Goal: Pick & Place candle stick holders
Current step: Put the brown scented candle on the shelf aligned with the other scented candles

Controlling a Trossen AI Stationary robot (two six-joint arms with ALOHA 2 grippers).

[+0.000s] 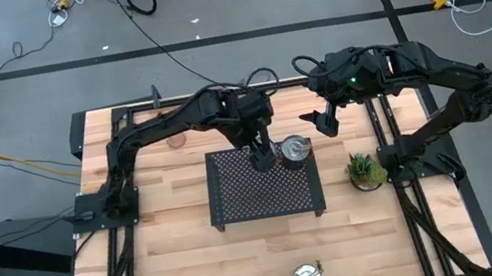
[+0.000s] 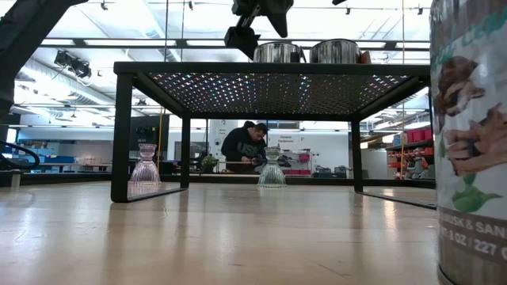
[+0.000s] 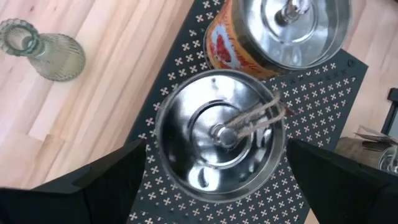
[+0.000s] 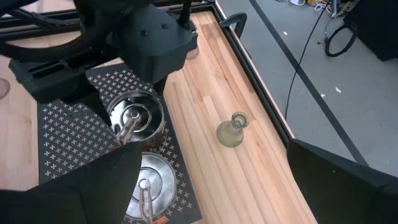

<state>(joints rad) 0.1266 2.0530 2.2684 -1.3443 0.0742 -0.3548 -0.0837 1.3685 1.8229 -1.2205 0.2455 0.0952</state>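
A silver holder (image 3: 219, 134) sits on the black tray (image 3: 323, 99), straddled by the left gripper (image 3: 214, 180), jaws wide apart around it. A second silver holder (image 3: 305, 28) stands just beside. The right gripper (image 1: 326, 122) hangs near the tray's corner, jaws apart, empty.

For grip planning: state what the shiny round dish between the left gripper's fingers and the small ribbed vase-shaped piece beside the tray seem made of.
Shiny round dish: apparently polished metal; mirror-like reflections, thin rim. Small ribbed vase-shaped piece: likely tinted olive glass; translucent, the wood shows through.
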